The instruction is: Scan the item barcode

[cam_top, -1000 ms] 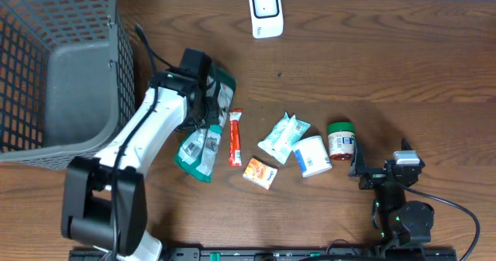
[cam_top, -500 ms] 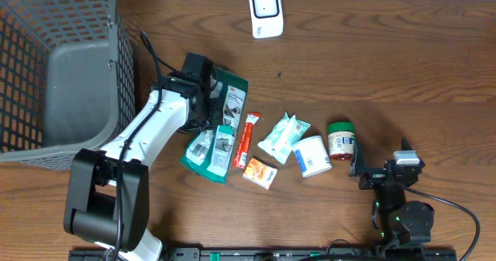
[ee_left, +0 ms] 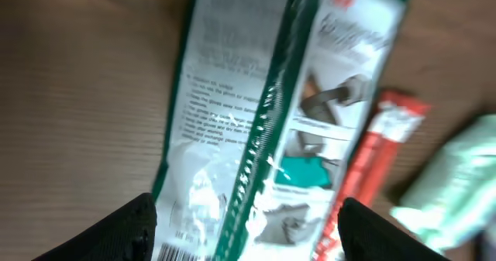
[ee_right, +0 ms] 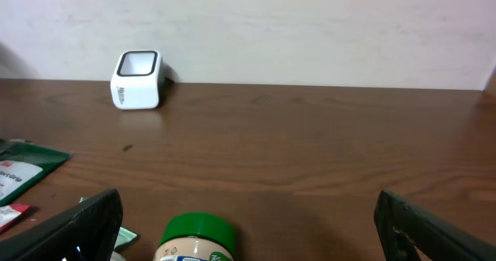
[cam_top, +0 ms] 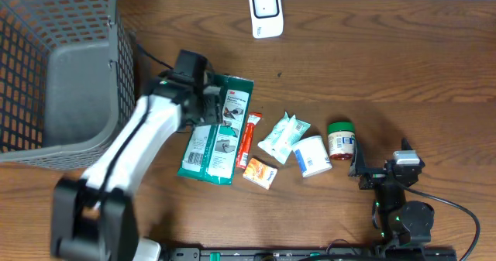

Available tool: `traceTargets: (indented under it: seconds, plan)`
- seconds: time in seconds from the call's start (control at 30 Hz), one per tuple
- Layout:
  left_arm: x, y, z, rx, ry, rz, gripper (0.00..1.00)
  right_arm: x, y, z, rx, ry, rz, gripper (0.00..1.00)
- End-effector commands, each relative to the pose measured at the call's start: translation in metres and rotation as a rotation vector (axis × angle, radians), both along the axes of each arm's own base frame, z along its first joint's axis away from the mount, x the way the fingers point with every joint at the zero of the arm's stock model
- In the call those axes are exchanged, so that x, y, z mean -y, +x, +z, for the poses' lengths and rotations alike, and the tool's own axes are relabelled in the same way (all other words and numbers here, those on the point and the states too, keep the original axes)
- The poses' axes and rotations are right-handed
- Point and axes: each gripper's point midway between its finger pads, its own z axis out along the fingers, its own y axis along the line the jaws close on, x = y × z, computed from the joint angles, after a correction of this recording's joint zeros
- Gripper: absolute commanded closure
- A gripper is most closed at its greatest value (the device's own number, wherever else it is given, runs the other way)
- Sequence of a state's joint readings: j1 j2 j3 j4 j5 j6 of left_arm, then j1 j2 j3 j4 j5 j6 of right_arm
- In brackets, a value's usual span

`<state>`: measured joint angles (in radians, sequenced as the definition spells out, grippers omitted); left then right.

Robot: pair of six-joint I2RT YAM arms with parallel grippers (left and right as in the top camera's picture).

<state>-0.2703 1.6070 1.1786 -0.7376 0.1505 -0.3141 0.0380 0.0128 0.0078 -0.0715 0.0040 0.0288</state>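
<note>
The left gripper (ee_left: pixel 252 226) hangs jaws apart over the green 3M packet (cam_top: pixel 215 129), which lies flat on the table (cam_top: pixel 387 67) against a red sachet (cam_top: pixel 248 141) — well short of the white scanner (cam_top: pixel 266 12). The film looks glossy and crinkled — a pinch could slip, or drag the sachet along. The right gripper (ee_right: pixel 252 226) gapes empty.

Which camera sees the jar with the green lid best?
The overhead view: it shows the whole jar, lid and label. The right wrist view catches only its green lid and the top of its label at the bottom edge. The left wrist view misses it.
</note>
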Motion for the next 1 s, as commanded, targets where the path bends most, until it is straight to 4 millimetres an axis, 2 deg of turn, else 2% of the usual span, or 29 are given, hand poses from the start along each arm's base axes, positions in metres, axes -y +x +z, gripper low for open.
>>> traceTargets:
  seconds: [0.0, 0.1, 0.23, 0.43, 0.67, 0.73, 0.8, 0.97]
  plan:
    - [-0.022, -0.002, 0.065, 0.15, -0.022, 0.054, 0.28, -0.001, 0.0, -0.001, -0.001, -0.015, 0.005, 0.01]
    - [-0.054, -0.024, 0.087, 0.175, 0.05, 0.125, 0.3, -0.001, 0.0, -0.001, -0.001, -0.015, 0.005, 0.01]
    - [-0.09, -0.045, 0.101, 0.19, 0.18, 0.208, 0.31, -0.001, 0.0, -0.001, -0.001, -0.015, 0.005, 0.01]
    - [-0.13, -0.055, 0.111, 0.209, 0.325, 0.314, 0.32, -0.001, 0.0, -0.001, -0.001, -0.015, 0.005, 0.01]
    - [-0.128, -0.057, 0.108, 0.192, 0.311, 0.308, 0.3, -0.001, 0.0, -0.001, -0.001, -0.015, 0.005, 0.01]
    - [-0.128, -0.058, 0.107, 0.183, 0.313, 0.306, 0.21, -0.001, 0.0, -0.001, -0.002, -0.015, 0.005, 0.01]
    - [-0.129, -0.06, 0.106, 0.175, 0.316, 0.305, 0.17, -0.001, 0.0, -0.001, -0.001, -0.015, 0.005, 0.01]
    - [-0.129, -0.06, 0.106, 0.175, 0.316, 0.305, 0.16, -0.001, 0.0, -0.001, -0.001, -0.015, 0.005, 0.01]
